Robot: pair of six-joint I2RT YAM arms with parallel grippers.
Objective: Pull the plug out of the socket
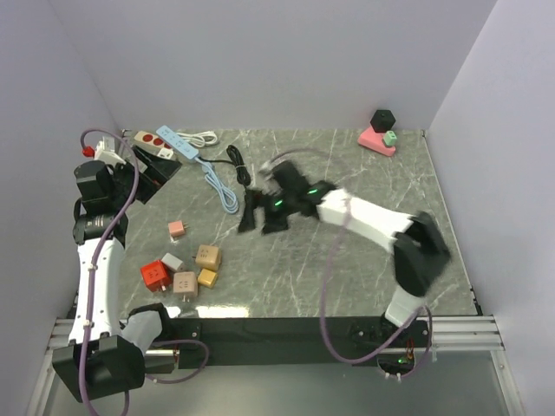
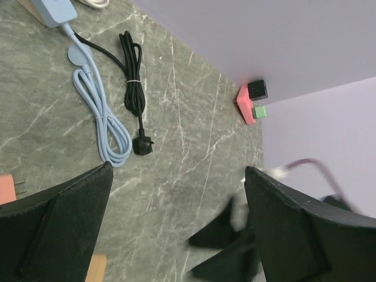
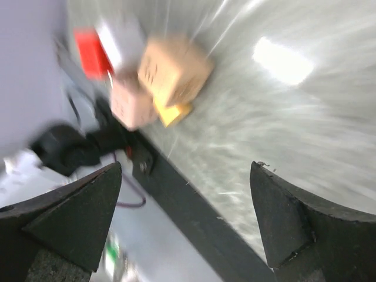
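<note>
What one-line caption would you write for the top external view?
Open, motion-blurred right claw mid-table beside the black cord; left claw open near the blue power strip.

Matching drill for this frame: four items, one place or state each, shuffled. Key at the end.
Items
1. black cable
2. pink block
3. red cube
4. right gripper

Places or states
A. jaws open, nothing between them
B. far right corner of the table
C. near left, in the cluster of small cubes
D. bundled, lying beside the coiled blue cable

Pairs: 1-D, 2-B, 3-C, 4-A
</note>
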